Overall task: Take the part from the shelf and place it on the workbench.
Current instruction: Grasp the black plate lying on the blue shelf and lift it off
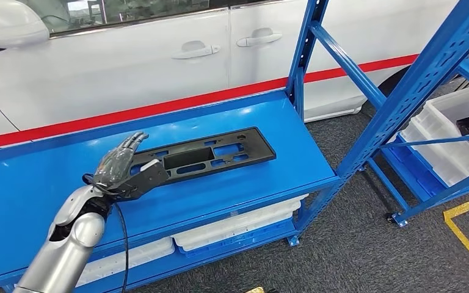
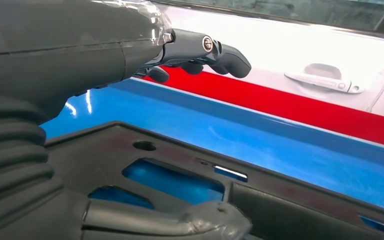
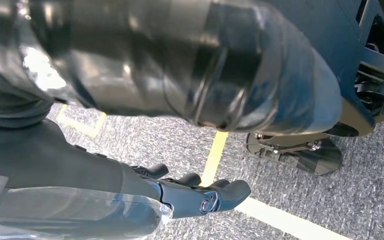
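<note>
- resting flat on the blue shelf [image 1: 262,131], the black part [image 1: 210,155] is a long slotted frame lying across the middle of the surface, so the placing step has yet to begin.
- at the part's left end sits the left hand [image 1: 124,166]: thumb low against the near edge, fingers [image 1: 129,145] stretched straight out above the frame. in the left wrist view the fingers [image 2: 215,49] stand well clear of the part [image 2: 180,165], with the thumb [image 2: 200,225] low by its edge. it reads as wide and holding nothing, though i cannot tell whether the thumb touches the plastic.
- judging from this, the next move calls for closing the hand on the frame's left end and taking it from the shelf.
- the right hand [image 3: 190,192] hangs over grey carpet [image 3: 290,200] with yellow floor lines, fingers apart and gently curved, gripping nothing.
- behind the shelf stands a white car [image 1: 159,61] with a red stripe; white bins [image 1: 232,229] sit on the shelf below.
- further right, a blue shelf upright [image 1: 302,55] rises at the shelf's corner, and a second blue rack [image 1: 415,91] holds a white bin [image 1: 446,140] with a dark item in it.
- nothing lies on the shelf in the hand's way; the upright is well apart from it.
</note>
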